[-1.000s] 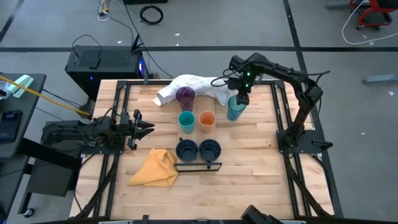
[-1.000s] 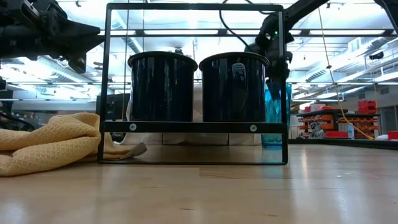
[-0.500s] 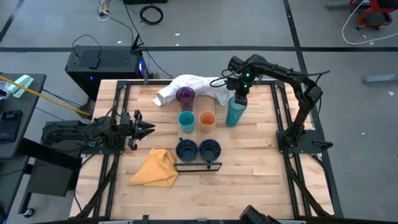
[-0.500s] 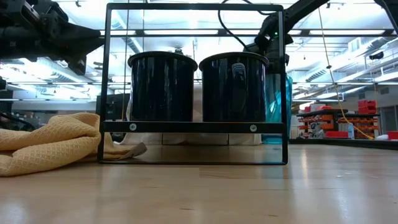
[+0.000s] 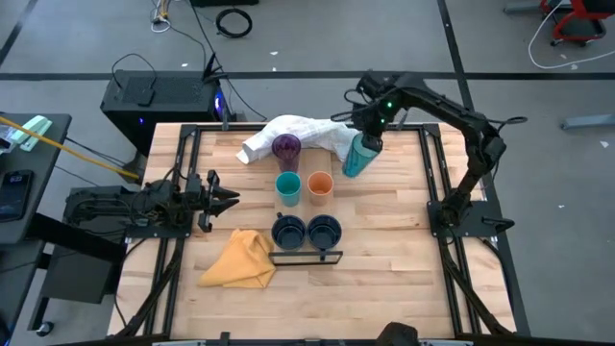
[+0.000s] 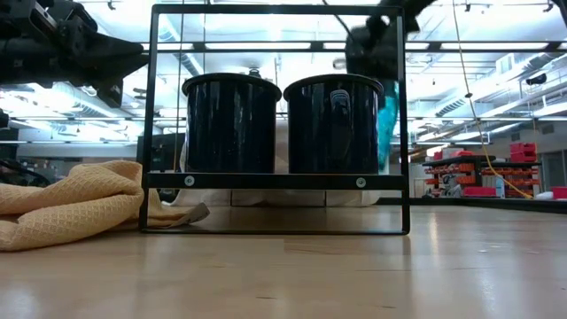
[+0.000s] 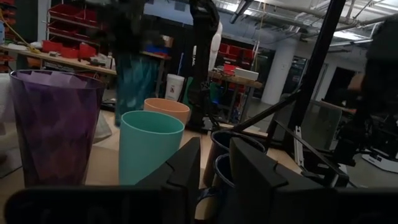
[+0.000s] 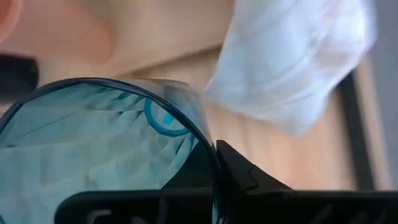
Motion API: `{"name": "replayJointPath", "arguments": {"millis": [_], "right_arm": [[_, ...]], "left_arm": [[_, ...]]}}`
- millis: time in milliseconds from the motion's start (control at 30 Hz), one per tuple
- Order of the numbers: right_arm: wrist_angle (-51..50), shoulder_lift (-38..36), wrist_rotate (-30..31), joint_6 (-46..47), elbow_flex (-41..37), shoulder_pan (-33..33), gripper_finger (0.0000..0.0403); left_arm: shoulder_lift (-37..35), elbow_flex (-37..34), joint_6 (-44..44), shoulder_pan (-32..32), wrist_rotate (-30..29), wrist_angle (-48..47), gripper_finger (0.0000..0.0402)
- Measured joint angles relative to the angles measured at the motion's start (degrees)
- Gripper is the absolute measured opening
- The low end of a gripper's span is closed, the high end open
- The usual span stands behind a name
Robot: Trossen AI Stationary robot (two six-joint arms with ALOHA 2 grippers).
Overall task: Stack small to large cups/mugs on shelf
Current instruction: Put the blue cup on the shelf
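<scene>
My right gripper (image 5: 370, 137) is shut on the tall teal tumbler (image 5: 354, 160) at the table's far right, above the wood. The purple tumbler (image 5: 285, 147), the short teal cup (image 5: 288, 185) and the orange cup (image 5: 320, 185) stand on their bases mid-table. Two navy mugs (image 6: 232, 124) (image 6: 332, 124) stand side by side on the shelf (image 6: 275, 181) inside its dark frame. My left gripper (image 5: 227, 199) waits at the table's left edge, level, its fingers a little apart with nothing between them. My right gripper pinches the teal tumbler's wall at the rim (image 8: 208, 146), one finger inside the tumbler and one outside. The fingers come from above, slanting down. The tumbler hangs below them, lifted clear of the table and tilted, its bottom toward the table's left.
A crumpled white cloth (image 5: 298, 133) lies at the far edge, beside the lifted tumbler and behind the purple one. A yellow cloth (image 5: 240, 259) lies near the front left, next to the shelf's frame. Bare wood lies to the right of the mugs.
My right gripper has risen with the teal tumbler. The tumbler stood on the table a second ago; now it is lifted clear and tipped, its bottom swung toward the table's left.
</scene>
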Motion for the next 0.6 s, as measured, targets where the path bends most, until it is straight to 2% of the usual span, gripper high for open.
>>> {"name": "replayJointPath", "arguments": {"millis": [100,200,267,433,600], "right_arm": [[-1.39,0.09,5.13,1.42,5.66,1.91,0.0005],[-2.22,0.43,10.9,7.85,9.59,3.45,0.0005],[-3.97,0.43,12.32,12.87,11.04,4.14,0.0005],[-9.35,0.45,14.57,25.03,11.59,6.87,0.0005],[-8.38,0.47,19.74,36.43,11.59,10.03,0.0005]], "left_arm": [[-0.01,0.0,0.04,0.01,0.0,0.02,0.0094],[-0.02,0.02,0.02,0.02,0.0,0.15,0.0091],[0.0,0.0,0.04,0.02,0.02,0.11,0.009],[-0.01,0.0,0.11,0.02,0.0,0.11,0.0095],[0.0,0.0,0.2,0.0,0.02,0.11,0.0093]]}}
